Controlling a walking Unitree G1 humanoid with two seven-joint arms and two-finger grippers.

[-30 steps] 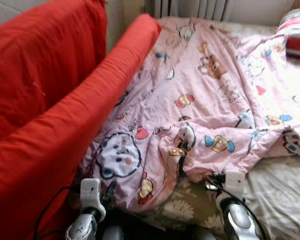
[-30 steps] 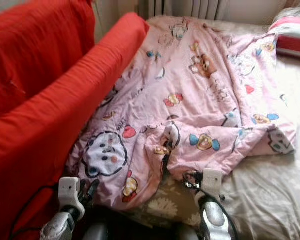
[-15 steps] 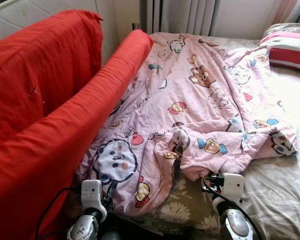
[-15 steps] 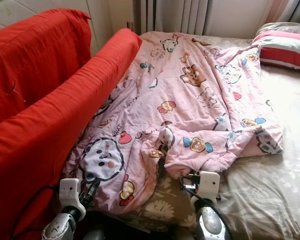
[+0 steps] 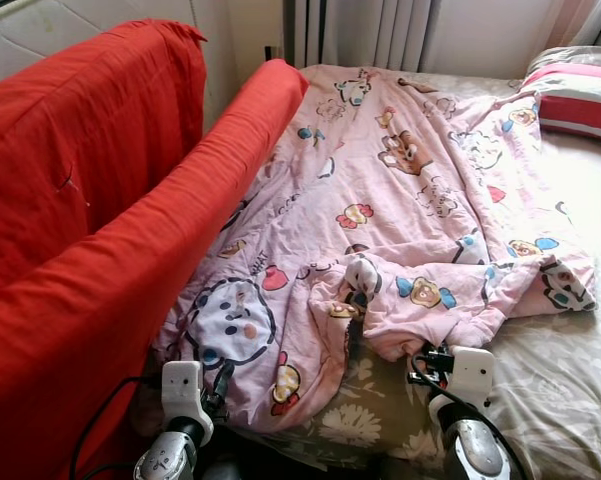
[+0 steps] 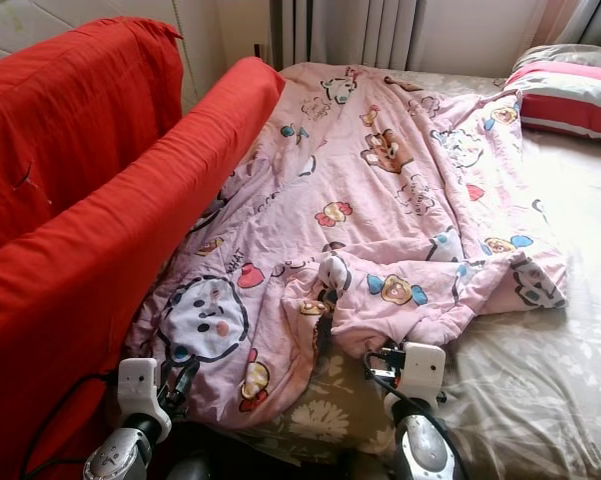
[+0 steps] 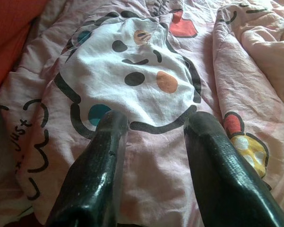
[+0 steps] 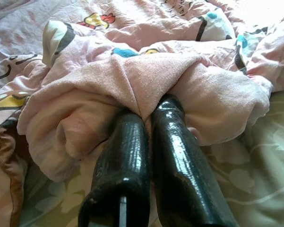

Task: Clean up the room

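Left eye view: we see the pink cartoon blanket lying rumpled along the bed, one long side pushed against the red sofa arm, the near edge bunched into a thick fold. A striped pillow sits at the far right corner, apart from the blanket. The floral bedsheet is bare on the right. Our left hand hovers low at the blanket's near left corner; our right hand is at the bunched fold. We judge the tidy-up as barely begun: nothing is spread or folded yet.

Right eye view: same scene, same layout. The blanket's near edge stops short of the bed's foot, and curtains hang behind the bed.

Left wrist view: the 2 black fingers of our left hand stand wide apart just above the big white cartoon face printed on the blanket, holding nothing. We judge this corner is not yet gripped.

Right wrist view: our right hand's 2 fingers sit pressed narrowly together with a pleat of pink blanket pinched between their tips, so 1 grip is made.

Left to do, in our judgement: close the left hand on its corner, then pull the blanket flat or fold it.
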